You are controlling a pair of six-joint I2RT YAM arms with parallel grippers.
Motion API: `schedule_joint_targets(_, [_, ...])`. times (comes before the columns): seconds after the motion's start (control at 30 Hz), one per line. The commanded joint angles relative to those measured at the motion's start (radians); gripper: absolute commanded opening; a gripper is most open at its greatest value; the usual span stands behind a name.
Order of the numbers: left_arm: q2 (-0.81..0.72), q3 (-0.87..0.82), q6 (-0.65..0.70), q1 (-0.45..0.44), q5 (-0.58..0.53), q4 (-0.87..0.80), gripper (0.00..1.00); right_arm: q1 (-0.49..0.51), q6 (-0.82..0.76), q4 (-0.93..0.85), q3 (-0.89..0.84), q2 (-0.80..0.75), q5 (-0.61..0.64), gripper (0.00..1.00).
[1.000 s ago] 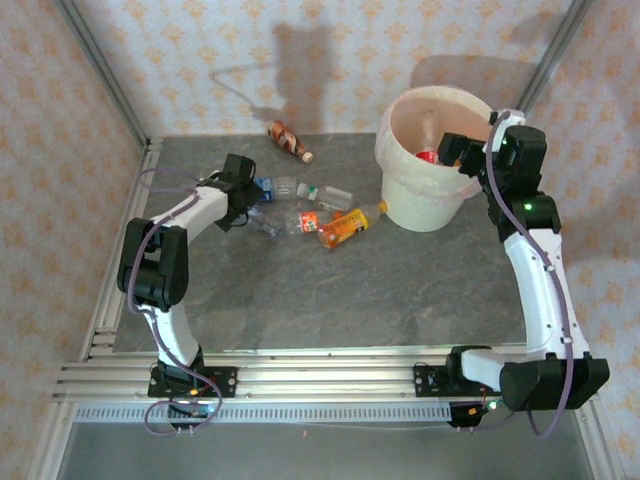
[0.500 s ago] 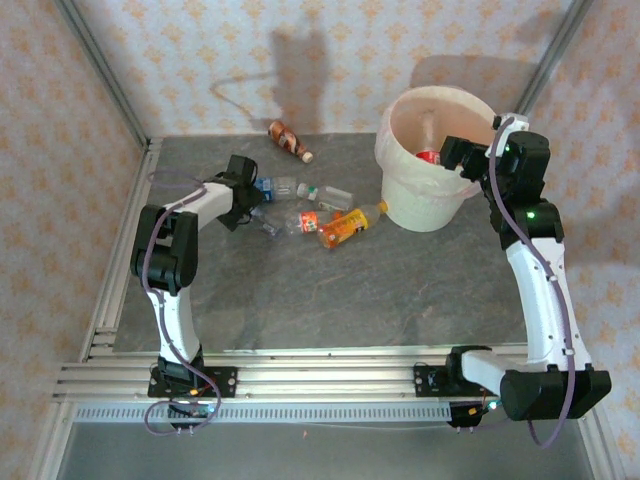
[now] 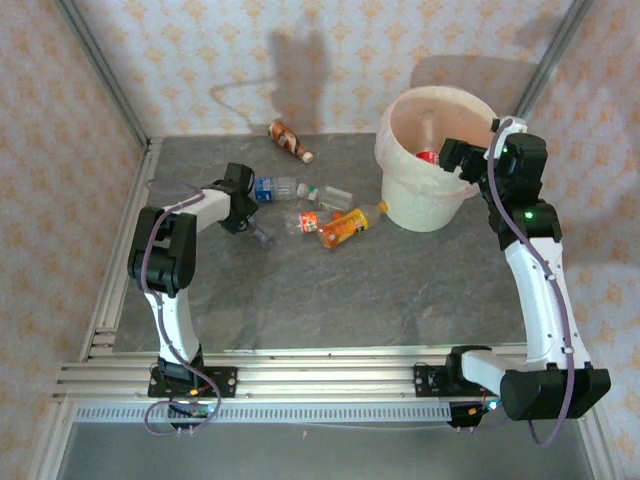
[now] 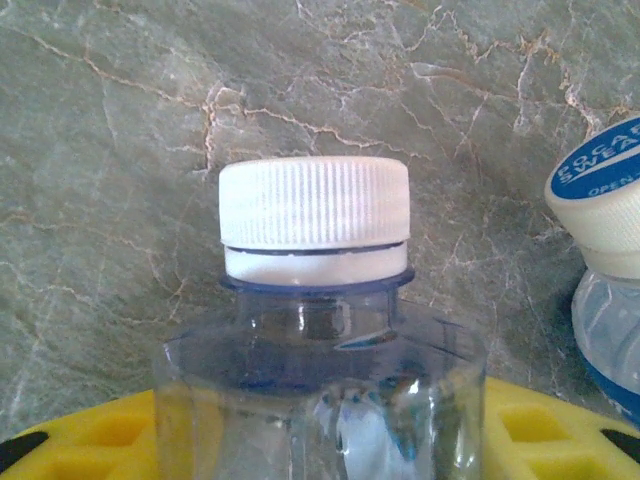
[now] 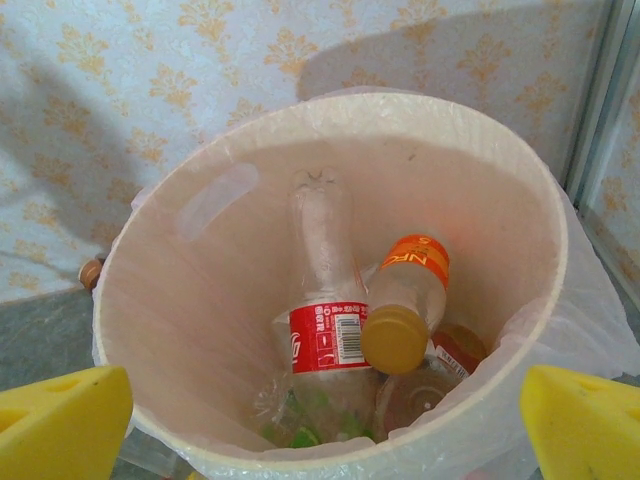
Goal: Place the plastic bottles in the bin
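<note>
Plastic bottles (image 5: 325, 300) — several in the bin (image 5: 500, 190), others frame-left of it; left gripper (image 4: 320, 440) straddles one, grip unclear — right gripper (image 5: 325, 425) spread.

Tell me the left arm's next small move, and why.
Probably squeeze the left gripper firmly onto the clear white-capped bottle: its yellow pads sit on either side of the bottle's body, but I can't tell whether they press it yet, so lifting now might drop it.

The clear, glossy plastic bottle (image 4: 320, 400) has a ribbed white cap (image 4: 314, 200); the grey veined worktop (image 4: 120, 130) looks matt, perhaps stone.
</note>
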Motion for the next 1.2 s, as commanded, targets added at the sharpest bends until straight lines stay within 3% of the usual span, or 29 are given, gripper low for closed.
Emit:
schedule_joint_targets(0.0, [0.008, -0.037, 0.038, 0.004, 0.037, 0.070, 0.49, 0.005, 0.025, 0.027, -0.005, -0.006, 0.010, 0.99])
schedule_joint_targets(0.23, [-0.063, -0.074, 0.094, 0.004, 0.055, 0.113, 0.40, 0.009, 0.020, 0.050, -0.022, -0.014, -0.054, 0.99])
schedule_joint_targets(0.5, [-0.252, -0.113, 0.158, -0.022, 0.082, 0.139, 0.35, 0.060, -0.009, 0.092, -0.042, -0.028, -0.173, 0.99])
schedule_joint_targets(0.73, [-0.407, -0.055, 0.272, -0.127, 0.076, 0.149, 0.33, 0.190, -0.017, 0.169, -0.082, -0.004, -0.231, 0.99])
schedule_joint_targets(0.97, [-0.469, 0.070, 0.387, -0.258, 0.181, 0.202, 0.31, 0.291, 0.038, 0.225, -0.062, 0.102, -0.310, 0.99])
schedule_joint_targets(1.17, [-0.486, 0.122, 0.391, -0.319, 0.278, 0.276, 0.31, 0.359, 0.094, 0.291, -0.059, 0.171, -0.449, 0.99])
